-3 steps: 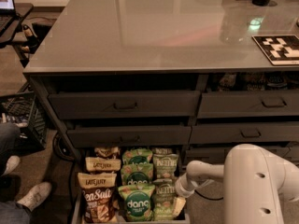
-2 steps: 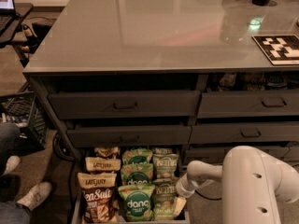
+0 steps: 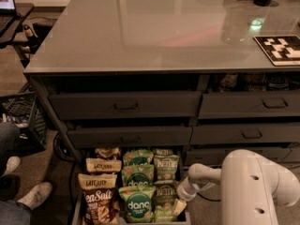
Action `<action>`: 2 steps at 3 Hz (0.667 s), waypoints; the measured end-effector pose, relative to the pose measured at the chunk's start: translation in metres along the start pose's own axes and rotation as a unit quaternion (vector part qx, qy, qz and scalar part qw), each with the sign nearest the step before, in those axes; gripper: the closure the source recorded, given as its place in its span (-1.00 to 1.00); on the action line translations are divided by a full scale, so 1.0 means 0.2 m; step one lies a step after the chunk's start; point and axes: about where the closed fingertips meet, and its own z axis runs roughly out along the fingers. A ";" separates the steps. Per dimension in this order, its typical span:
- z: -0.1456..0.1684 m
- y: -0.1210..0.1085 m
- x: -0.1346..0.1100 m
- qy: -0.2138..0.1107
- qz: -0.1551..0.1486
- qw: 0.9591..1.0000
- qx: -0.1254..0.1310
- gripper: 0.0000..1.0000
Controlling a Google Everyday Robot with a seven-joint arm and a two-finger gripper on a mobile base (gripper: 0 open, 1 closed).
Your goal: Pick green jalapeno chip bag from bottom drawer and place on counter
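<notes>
**Ana:** Looking at the bottom drawer [image 3: 76, 213], what is in it?

**Ben:** It stands pulled out, and chip bags lie in it in three rows. Brown Late July bags [image 3: 99, 205] are on the left. Bright green dang bags [image 3: 139, 205] are in the middle. Dark green Kettle bags are on the right.

**Ana:** Where is the green jalapeno chip bag [image 3: 165, 196]?

**Ben:** It lies in the right row, toward the near end.

**Ana:** And the gripper [image 3: 180, 203]?

**Ben:** It is low down at the right side of the drawer, on the end of the white arm [image 3: 253, 186], just beside that bag. I cannot tell if it is grabbing anything.

**Ana:** And the surface?

**Ben:** The counter [image 3: 154, 27] is up above, grey and shiny. A black-and-white tag [image 3: 280, 48] lies at its right edge.
</notes>
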 end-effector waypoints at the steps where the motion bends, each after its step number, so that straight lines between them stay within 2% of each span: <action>1: 0.00 0.00 0.00 0.000 0.000 1.000 0.000 -0.18; 2: 0.00 0.00 0.00 0.000 0.000 1.000 0.000 0.28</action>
